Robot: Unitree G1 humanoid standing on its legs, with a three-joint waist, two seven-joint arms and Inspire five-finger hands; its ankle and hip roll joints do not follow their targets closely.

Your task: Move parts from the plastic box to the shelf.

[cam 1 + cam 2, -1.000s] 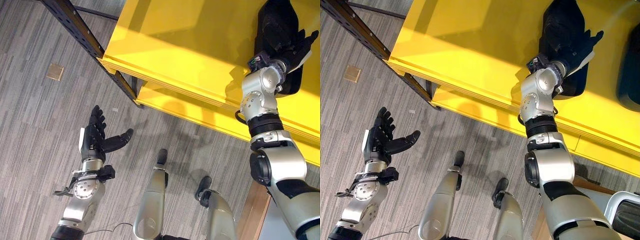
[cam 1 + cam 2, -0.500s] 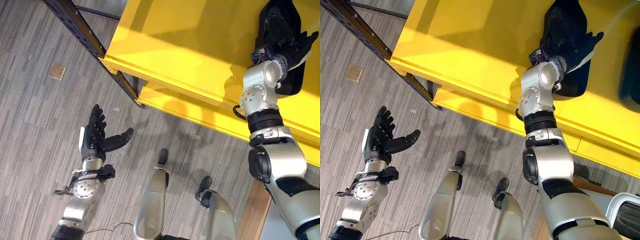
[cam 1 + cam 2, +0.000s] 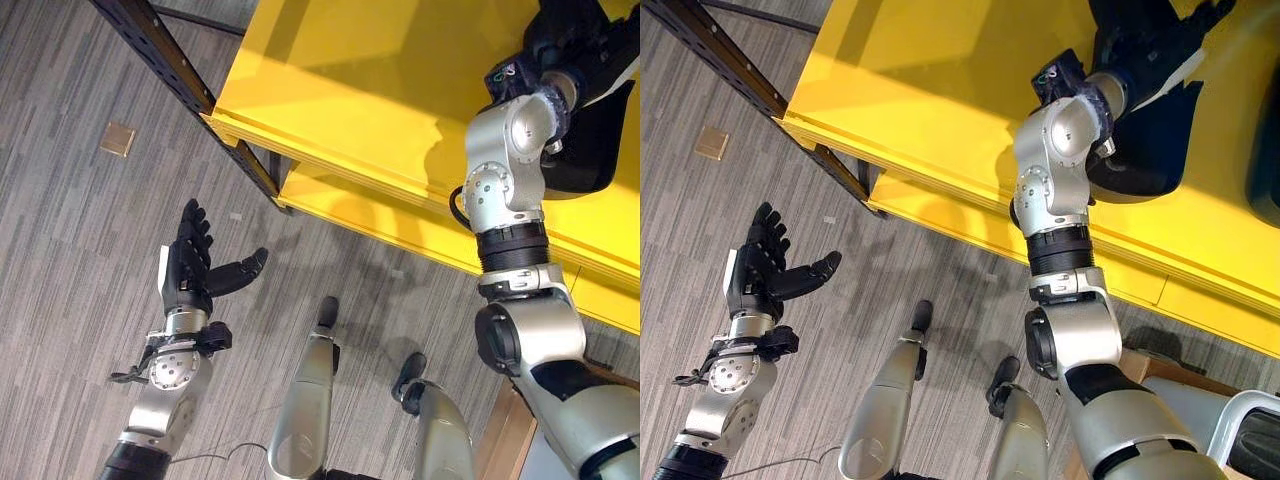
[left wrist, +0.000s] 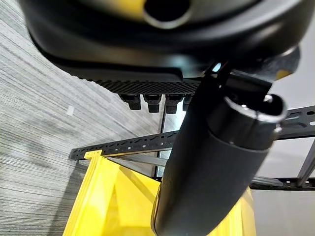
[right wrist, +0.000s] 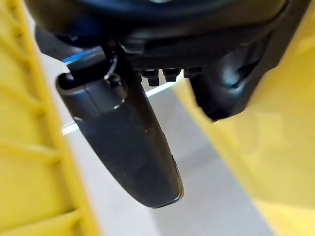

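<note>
Reaching over the yellow shelf [image 3: 340, 90], the right hand [image 3: 1160, 50] is lifting off a black part [image 3: 1145, 150] lying just under it; its fingers look spread. The left hand [image 3: 190, 270] hangs open. Next it likely needs to keep lifting away without nudging the part.

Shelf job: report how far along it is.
Done: one black part lies on the yellow shelf, and another dark part sits at its far right edge. In hand: the right hand is over the black part; its grip is unclear. The left hand hangs open above the floor. Left: cannot tell; the box is only partly seen.
</note>
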